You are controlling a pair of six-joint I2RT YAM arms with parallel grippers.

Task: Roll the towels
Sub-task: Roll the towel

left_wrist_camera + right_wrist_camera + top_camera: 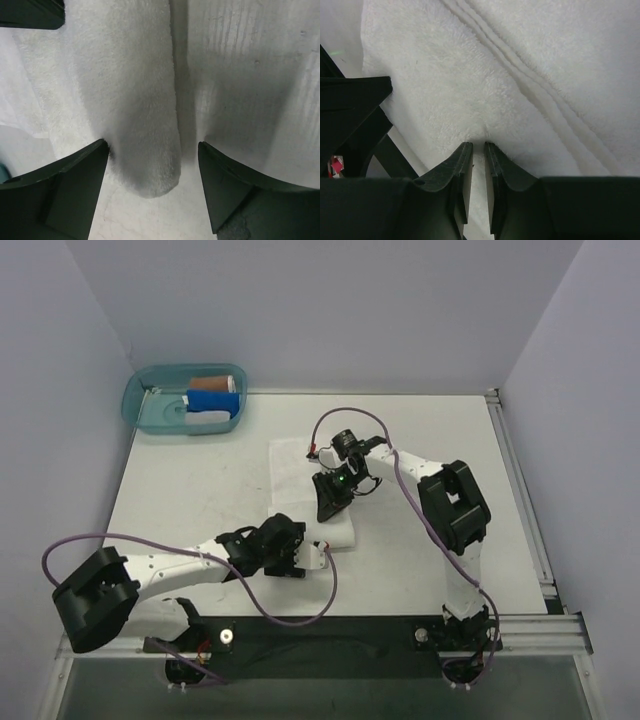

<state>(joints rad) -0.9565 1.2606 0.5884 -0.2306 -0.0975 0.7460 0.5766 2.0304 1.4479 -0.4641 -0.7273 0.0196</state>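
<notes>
While the white towel [293,468] lies flat on the surface [190,490], both tools are at it, one at its near end and one over its middle.

Left tool [318,555]: at the towel's near edge, low over the surface. The left wrist view shows this tool [152,150] spread wide. A rounded, thick fold of the towel [135,90] runs into the gap between its fingers [75,185]. One finger sits just beside the cloth; the other stands apart from it, over bare surface.

Right tool [332,502]: over the towel's middle, pointing down. The right wrist view shows this tool [478,147] pressed almost together, with only a slim slit between the fingers [457,170]. The tips meet the towel [545,70] at a small pucker, pinching the cloth there. Stitched hem lines run diagonally across the terry beyond the tips.

Teal bin [133,398]: far left of the towel, well apart, holding a blue towel [212,401] and a brown towel [214,382].
</notes>
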